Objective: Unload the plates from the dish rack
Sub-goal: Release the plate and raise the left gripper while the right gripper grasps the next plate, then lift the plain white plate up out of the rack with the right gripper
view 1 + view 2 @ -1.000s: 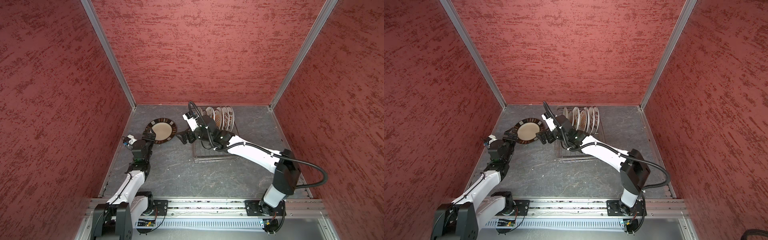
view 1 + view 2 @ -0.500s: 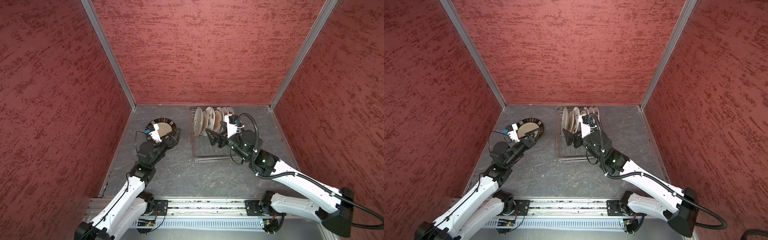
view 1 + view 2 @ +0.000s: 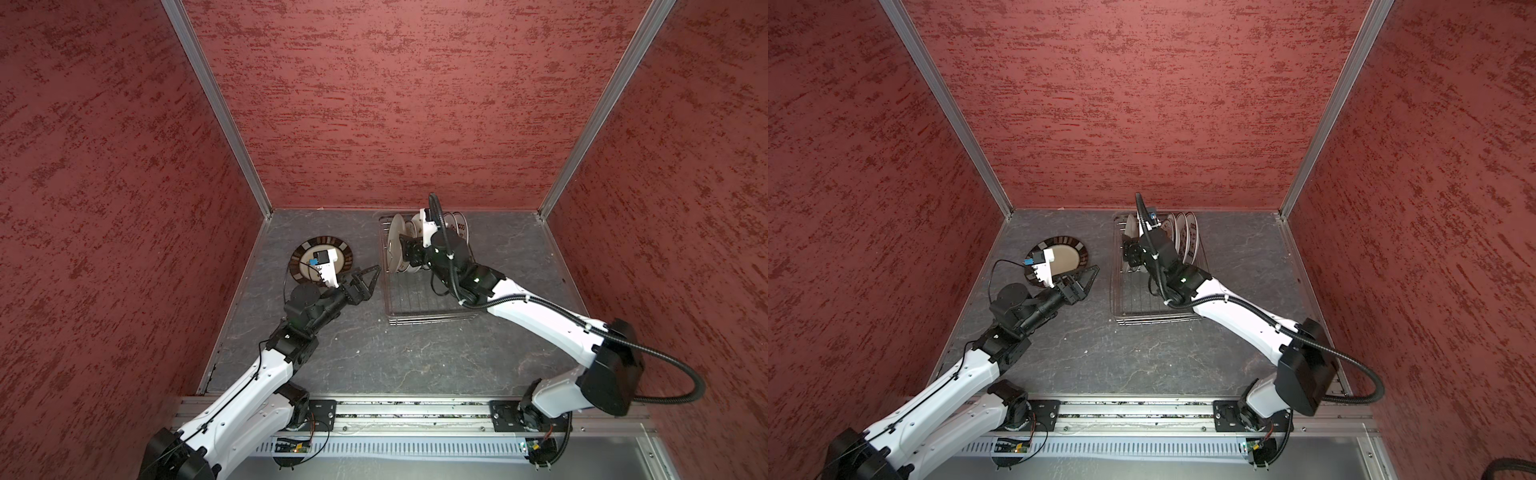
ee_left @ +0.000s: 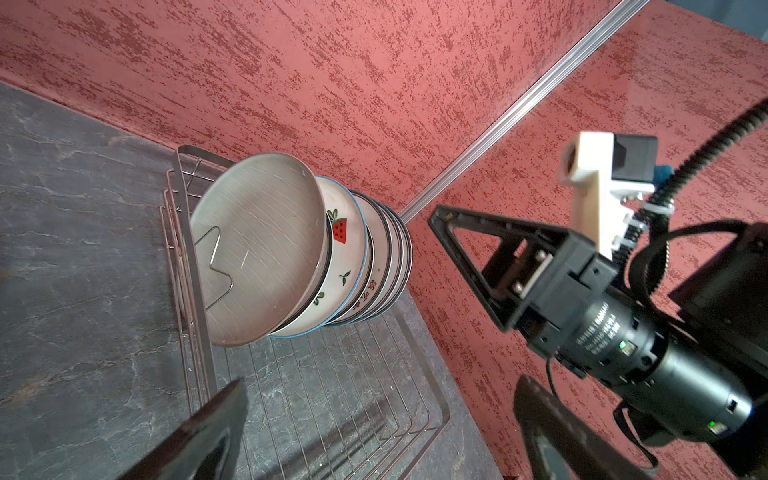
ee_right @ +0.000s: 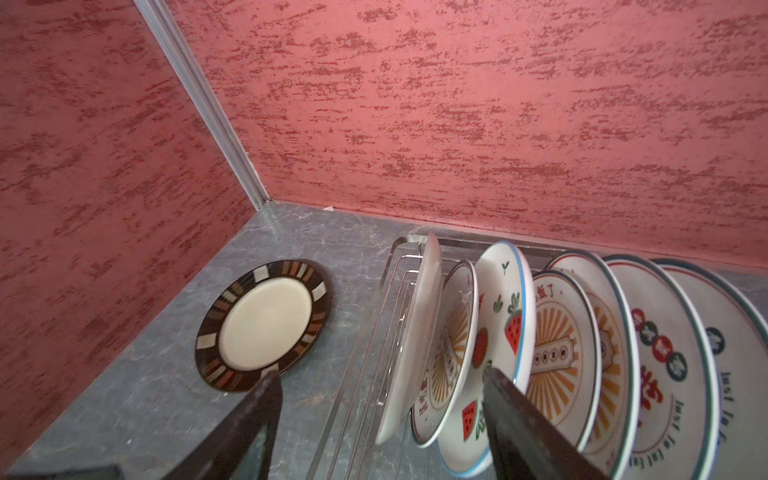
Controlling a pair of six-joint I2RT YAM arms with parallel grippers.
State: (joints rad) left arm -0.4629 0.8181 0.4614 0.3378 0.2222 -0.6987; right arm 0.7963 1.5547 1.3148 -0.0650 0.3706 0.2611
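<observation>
The dish rack point(image 3: 415, 307) is close to full. I count 7 plates point(image 5: 561, 332) standing on edge between its prongs point(image 4: 216, 262), which is what keeps them upright and leaning together. 1 dark-rimmed plate point(image 5: 266, 324) lies flat on the surface point(image 3: 374, 357) just beside the rack, so I'd say unloading has barely begun. The right gripper point(image 5: 380, 374) is over the rack's end, jaws apart and straddling the plain plate point(image 5: 419, 316) plus its neighbours, with nothing clamped yet. It probably needs to narrow onto just 1 rim. The left gripper point(image 3: 371, 277) hovers beside the rack, jaws wide apart and empty, likely waiting for a handoff.
</observation>
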